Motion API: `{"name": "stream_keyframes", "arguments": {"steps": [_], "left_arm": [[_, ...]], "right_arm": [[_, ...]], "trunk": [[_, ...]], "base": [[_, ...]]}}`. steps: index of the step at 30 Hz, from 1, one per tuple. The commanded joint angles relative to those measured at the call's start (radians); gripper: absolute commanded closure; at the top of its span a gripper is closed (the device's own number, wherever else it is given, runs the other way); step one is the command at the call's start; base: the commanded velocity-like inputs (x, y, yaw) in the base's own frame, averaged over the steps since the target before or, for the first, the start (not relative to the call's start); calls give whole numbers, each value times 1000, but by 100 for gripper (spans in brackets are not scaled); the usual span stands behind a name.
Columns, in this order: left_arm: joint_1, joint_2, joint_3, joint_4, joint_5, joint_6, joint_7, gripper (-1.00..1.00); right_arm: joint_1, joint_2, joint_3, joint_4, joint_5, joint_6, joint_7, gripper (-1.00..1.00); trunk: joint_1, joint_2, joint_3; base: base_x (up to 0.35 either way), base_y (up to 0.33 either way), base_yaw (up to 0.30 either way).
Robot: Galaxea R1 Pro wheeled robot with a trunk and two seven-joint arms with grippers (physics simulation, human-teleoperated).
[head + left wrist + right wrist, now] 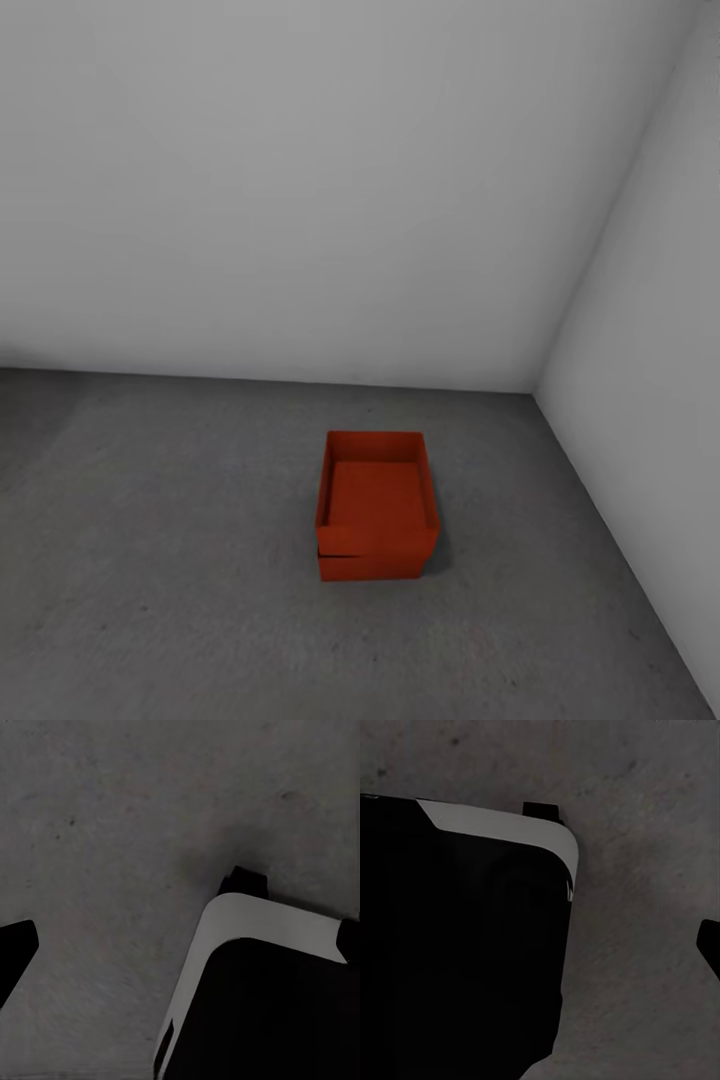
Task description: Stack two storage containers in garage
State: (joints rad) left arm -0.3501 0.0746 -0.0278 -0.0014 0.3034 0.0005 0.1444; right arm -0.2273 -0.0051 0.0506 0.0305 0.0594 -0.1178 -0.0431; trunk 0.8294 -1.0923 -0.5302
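Observation:
The two storage containers stand stacked on the dark grey concrete floor (170,570) of the garage, near a corner of white walls. The upper orange-red bin (378,492) is open-topped and empty, and sits slightly skewed on the lower bin (368,567), of which a low strip shows. Neither arm reaches toward the stack. My left gripper (182,945) hangs over bare floor, one dark fingertip (15,949) far from the other (351,937), nothing between them. My right gripper (540,945) also points down at the floor, with one fingertip (709,945) at the picture's edge.
A white wall (300,200) runs behind the stack and a second wall (660,380) closes the right side. Open floor lies left of and in front of the bins. My own black, white-rimmed base (255,922) (502,825) shows under both wrists.

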Motion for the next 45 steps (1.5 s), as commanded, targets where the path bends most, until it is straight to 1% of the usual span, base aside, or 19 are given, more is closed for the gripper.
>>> {"name": "stream_keyframes", "arguments": {"steps": [1,4,5,9,16,26,30,36,45], "left_arm": [[6,-1,-4,0,5,0,-3,-100],[28,-2,-3,0,7,1,-59,-100],[35,-1,-3,0,8,-2,-89,-100],[59,1,-4,0,9,-13,-155,-100],[61,-2,-6,-1,1,-14,-162,-100],[61,-1,-6,-2,5,-11,-158,-100],[62,-1,-6,-3,3,-12,-158,-100],[62,-2,-5,-9,1,-13,-158,-100],[61,-3,-4,-11,3,-13,-158,-100]], "right_arm": [[-1,0,5,3,7,-5,-4,-100],[-1,0,5,3,7,-5,-4,-100],[-1,0,5,3,7,-5,-4,-100],[-1,0,5,3,7,-6,-4,-100],[-1,-2,5,3,6,-6,-4,-100],[-1,-1,5,3,5,-2,-4,-100],[-1,-9,4,3,5,4,-5,-100],[11,-2,5,3,6,-2,-6,-100],[11,-10,5,2,8,-5,-6,-100]], "trunk": [[0,-1,1],[0,-1,6],[0,-1,7],[0,-1,14],[0,-1,25],[0,-1,41],[0,-1,47],[0,-1,56],[0,-1,71]], "base": [[0,0,0],[0,0,0],[0,0,0],[0,0,0],[0,0,0],[0,0,0],[0,0,0],[0,0,0],[0,0,0]]}}
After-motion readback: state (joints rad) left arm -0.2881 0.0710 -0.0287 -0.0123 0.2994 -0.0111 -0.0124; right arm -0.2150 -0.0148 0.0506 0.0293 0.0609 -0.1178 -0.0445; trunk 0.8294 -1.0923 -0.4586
